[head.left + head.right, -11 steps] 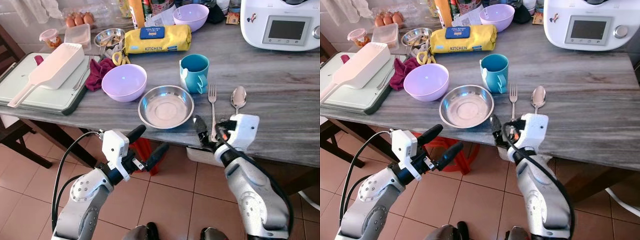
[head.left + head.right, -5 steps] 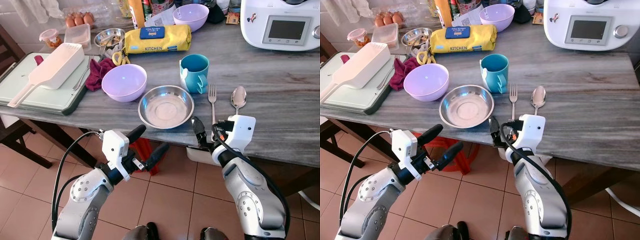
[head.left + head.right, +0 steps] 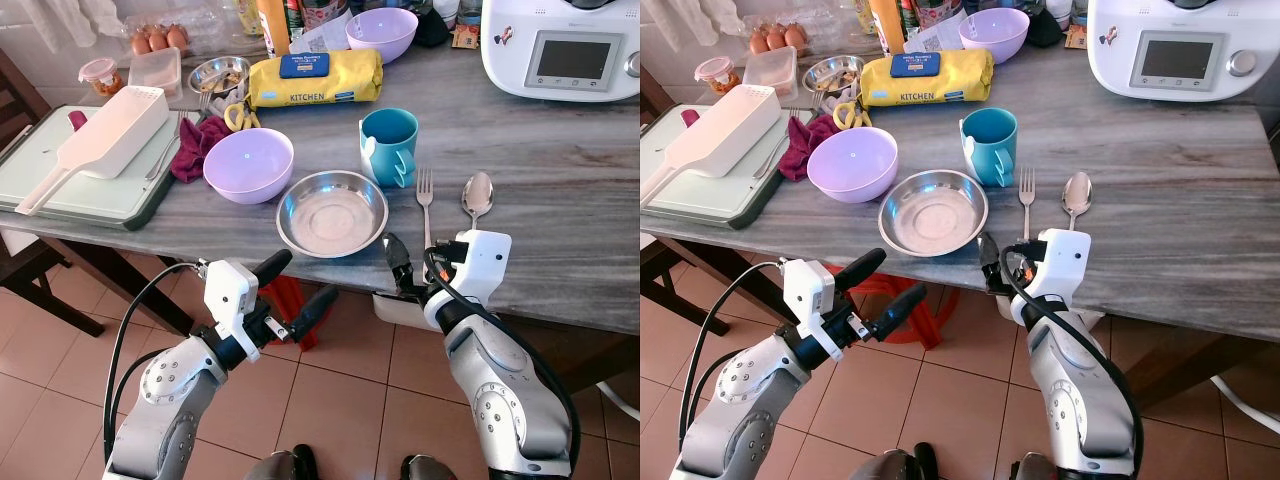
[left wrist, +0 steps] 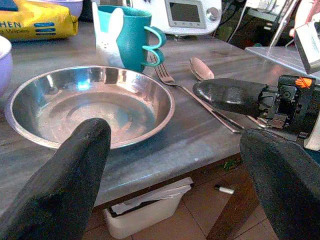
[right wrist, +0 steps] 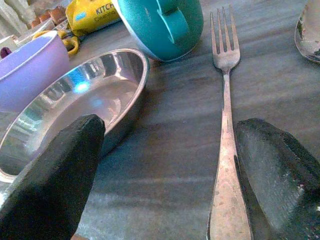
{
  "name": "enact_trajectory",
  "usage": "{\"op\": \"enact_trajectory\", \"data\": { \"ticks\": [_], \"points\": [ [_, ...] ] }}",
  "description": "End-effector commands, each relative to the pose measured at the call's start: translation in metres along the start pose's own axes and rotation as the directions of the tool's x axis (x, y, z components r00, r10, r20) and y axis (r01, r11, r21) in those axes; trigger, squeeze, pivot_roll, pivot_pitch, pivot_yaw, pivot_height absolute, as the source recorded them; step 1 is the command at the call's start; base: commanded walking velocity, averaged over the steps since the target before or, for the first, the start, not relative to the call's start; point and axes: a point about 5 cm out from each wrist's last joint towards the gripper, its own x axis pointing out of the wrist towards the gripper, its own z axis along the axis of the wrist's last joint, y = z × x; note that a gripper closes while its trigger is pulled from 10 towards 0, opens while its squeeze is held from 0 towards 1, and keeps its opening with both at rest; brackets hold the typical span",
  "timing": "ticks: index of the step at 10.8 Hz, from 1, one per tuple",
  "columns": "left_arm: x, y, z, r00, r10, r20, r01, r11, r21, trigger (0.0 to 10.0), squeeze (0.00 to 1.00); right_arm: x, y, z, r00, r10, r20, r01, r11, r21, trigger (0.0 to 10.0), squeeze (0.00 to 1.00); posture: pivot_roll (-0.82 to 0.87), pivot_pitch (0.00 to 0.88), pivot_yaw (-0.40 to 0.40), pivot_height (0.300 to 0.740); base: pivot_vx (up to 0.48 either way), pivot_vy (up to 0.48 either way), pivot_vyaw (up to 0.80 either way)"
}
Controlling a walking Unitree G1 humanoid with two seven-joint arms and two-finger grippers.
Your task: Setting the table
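Note:
A steel bowl (image 3: 332,213) sits near the table's front edge, with a teal mug (image 3: 388,145) behind it. To the right of them lie a fork (image 3: 425,206) and a spoon (image 3: 477,195), side by side. My right gripper (image 3: 418,268) stands open at the table edge, its fingers on either side of the fork's handle end without gripping it. In the right wrist view the fork (image 5: 224,150) lies close to one finger (image 5: 280,170). My left gripper (image 3: 293,287) hangs open just off the table edge, in front of the steel bowl (image 4: 90,107), and holds nothing.
A purple bowl (image 3: 248,165) stands left of the steel bowl, beside a red cloth (image 3: 195,148). A white scoop (image 3: 105,140) lies on a tray (image 3: 60,195) at the far left. A yellow wipes pack (image 3: 315,78), another purple bowl (image 3: 381,33) and a kitchen machine (image 3: 565,45) line the back.
My right gripper has hardly moved. The fork, the spoon and my left arm have not moved.

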Motion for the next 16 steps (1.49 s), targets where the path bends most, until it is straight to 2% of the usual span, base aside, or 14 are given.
{"op": "enact_trajectory", "data": {
  "ticks": [1,2,4,9,16],
  "points": [
    [-0.003,0.003,0.001,1.000,0.010,-0.011,-0.010,1.000,0.022,10.0,0.00,0.001,0.005,-0.002,1.000,0.010,-0.008,-0.010,1.000,0.010,10.0,0.00,-0.06,0.181,0.154,0.740,0.000,0.000,0.00],
    [-0.005,-0.001,0.003,0.999,-0.048,-0.004,0.048,0.999,-0.007,10.0,0.00,0.006,0.001,0.002,0.999,-0.049,0.025,0.048,0.999,0.010,10.0,0.00,-0.06,0.174,0.157,0.740,0.000,0.000,0.00],
    [-0.007,-0.003,0.004,0.997,-0.071,-0.003,0.071,0.997,-0.016,10.0,0.00,0.008,-0.004,0.004,0.995,-0.087,0.044,0.087,0.996,0.006,10.0,0.00,-0.06,0.173,0.154,0.740,0.000,0.000,0.00],
    [-0.008,-0.003,0.003,0.998,-0.066,-0.009,0.066,0.998,-0.014,10.0,0.00,0.011,0.002,-0.007,0.998,-0.057,0.002,0.057,0.998,0.023,10.0,0.00,-0.05,0.177,0.157,0.740,0.000,0.000,0.00],
    [-0.007,-0.002,0.004,0.998,-0.055,-0.009,0.055,0.998,-0.008,10.0,0.00,0.008,0.003,-0.015,0.999,-0.039,-0.019,0.040,0.996,0.074,10.0,0.00,-0.05,0.182,0.157,0.740,0.000,0.000,0.00]
  ]
}}
